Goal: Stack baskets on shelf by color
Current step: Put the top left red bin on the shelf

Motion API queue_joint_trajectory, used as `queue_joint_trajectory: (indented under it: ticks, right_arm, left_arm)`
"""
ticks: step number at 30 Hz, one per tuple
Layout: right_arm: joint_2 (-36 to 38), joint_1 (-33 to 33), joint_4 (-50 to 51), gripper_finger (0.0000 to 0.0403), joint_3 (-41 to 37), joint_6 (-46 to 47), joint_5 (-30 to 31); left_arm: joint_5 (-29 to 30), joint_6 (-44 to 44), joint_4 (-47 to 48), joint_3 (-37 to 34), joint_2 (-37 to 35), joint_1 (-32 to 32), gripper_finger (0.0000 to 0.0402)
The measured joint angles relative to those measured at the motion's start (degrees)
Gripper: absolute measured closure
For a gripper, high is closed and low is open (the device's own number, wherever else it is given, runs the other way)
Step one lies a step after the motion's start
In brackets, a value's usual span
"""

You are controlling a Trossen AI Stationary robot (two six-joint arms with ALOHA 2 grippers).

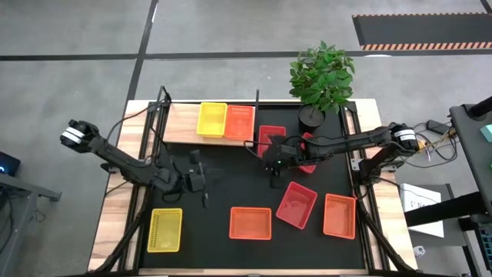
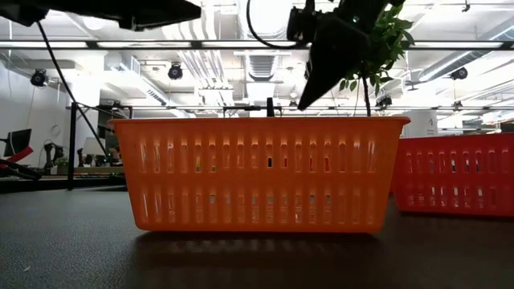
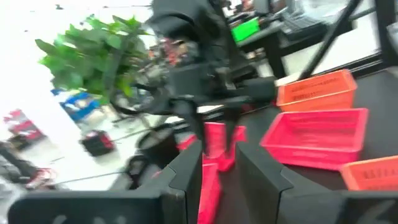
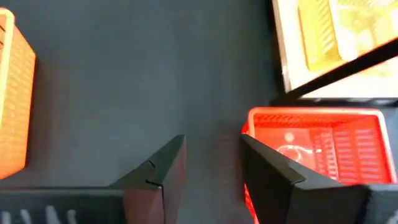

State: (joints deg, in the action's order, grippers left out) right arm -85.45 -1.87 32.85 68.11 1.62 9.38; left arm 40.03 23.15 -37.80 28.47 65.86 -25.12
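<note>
Right gripper (image 1: 273, 164) hanging empty, jaws apart, just beside the red basket (image 1: 270, 138) lying on the mat by the shelf (image 1: 183, 121), left gripper (image 1: 197, 178) idling over the left side of the mat, grip unclear; the right fingers are possibly straddling nothing and risking nudging the basket off line.

No text, label, brand or number can be read in any view. The baskets (image 1: 250, 222) carry no markings. The orange-and-black striped strip (image 1: 421, 46) on the floor is a pattern only, without words.
</note>
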Motion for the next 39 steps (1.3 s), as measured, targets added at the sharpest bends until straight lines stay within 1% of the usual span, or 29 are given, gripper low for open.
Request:
queue_joint_trajectory:
  ticks: [2,4,7,12,18,21,24,27,31,33,37,39]
  right_arm:
    - [-0.4,0.0,-0.6,0.0247,-1.1,0.7,1.4]
    - [-1.1,0.2,-0.3,0.0234,-1.9,1.2,4.3]
    - [-2.7,0.3,-0.1,0.0219,-2.8,0.9,7.2]
    - [-6.5,1.8,-0.2,0.0208,-2.9,0.0,7.1]
    - [-10.9,4.0,-0.6,0.0214,-2.8,-1.4,7.2]
    - [-12.7,4.8,-0.6,0.023,-2.2,-2.3,7.2]
    - [-13.6,5.1,-0.9,0.0258,-2.1,-3.2,7.2]
    - [-13.7,5.0,-1.4,0.0303,-2.0,-3.8,7.1]
    - [-13.4,5.0,-1.5,0.0376,-2.0,-3.8,7.1]
    - [-12.7,4.8,-1.5,0.0387,-2.0,-3.8,7.2]
    - [-10.9,3.9,-1.4,0.0393,-2.0,-2.6,7.0]
    - [-9.6,3.2,-1.4,0.0393,-2.0,-2.2,7.0]
  left_arm:
    - [1.1,2.2,1.5,-0.3,-2.1,0.0,0.0322]
    - [1.1,4.3,2.8,-0.9,-4.5,0.0,0.0322]
    - [2.4,5.6,5.6,-1.0,-8.4,0.0,0.0322]
    - [4.0,6.2,9.9,-1.0,-15.7,0.0,0.0322]
    - [4.0,5.8,13.7,-1.1,-21.7,0.0,0.0322]
    - [4.0,5.3,15.4,-1.3,-23.2,0.0,0.0322]
    - [3.9,3.6,16.2,-2.0,-23.6,0.0,0.0322]
    - [3.8,2.8,16.2,-2.9,-23.8,-0.1,0.0322]
    - [3.8,2.8,16.1,-3.6,-24.0,-0.1,0.0322]
    - [3.9,2.8,15.7,-3.6,-24.1,-0.1,0.0322]
    - [5.9,3.1,15.0,-2.9,-25.5,-0.1,0.0322]
    - [6.9,5.0,14.8,-2.9,-26.9,-0.1,0.0322]
